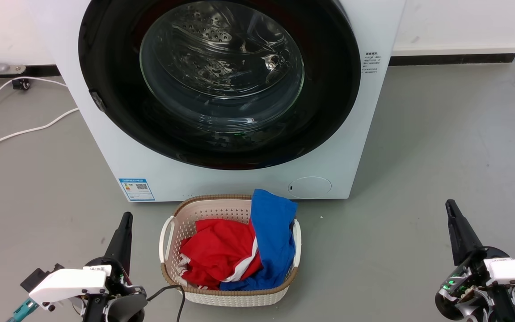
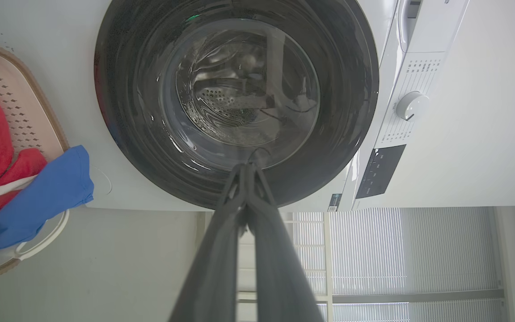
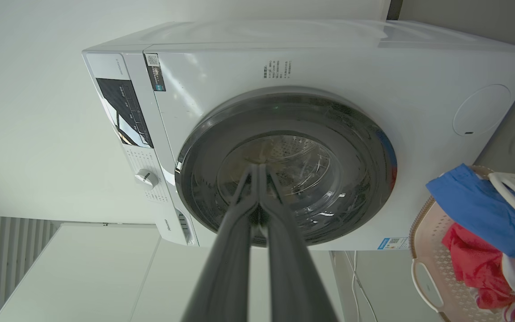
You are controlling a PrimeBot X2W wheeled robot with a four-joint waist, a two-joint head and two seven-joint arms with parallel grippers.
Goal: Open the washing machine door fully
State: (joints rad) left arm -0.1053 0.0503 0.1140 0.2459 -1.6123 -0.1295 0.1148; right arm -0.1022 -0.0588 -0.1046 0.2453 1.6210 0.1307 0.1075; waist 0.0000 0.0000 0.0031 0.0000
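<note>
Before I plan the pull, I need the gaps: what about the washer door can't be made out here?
Head view: the washing machine door loses its top to the upper edge.
Head view: the label beside it is too small to read.
Left wrist view: the left tool hides a strip of the door's rim.

Both arms look like the same build. The left gripper (image 1: 126,220) is a long black spike that tapers to a thin tip. Up close in the left wrist view, the fingers (image 2: 215,268) are a matte charcoal grey. Behind them sits a boxy white shell (image 1: 67,282) with small dark screws. A teal connector (image 1: 21,309) pokes out at the near left, and a black cable (image 1: 175,291) loops off to the right. The right gripper (image 1: 450,208) has the same dark taper and a white cover (image 1: 514,269). There's also a green light (image 1: 450,282) glowing inside a silvery cut-out ring.
</note>
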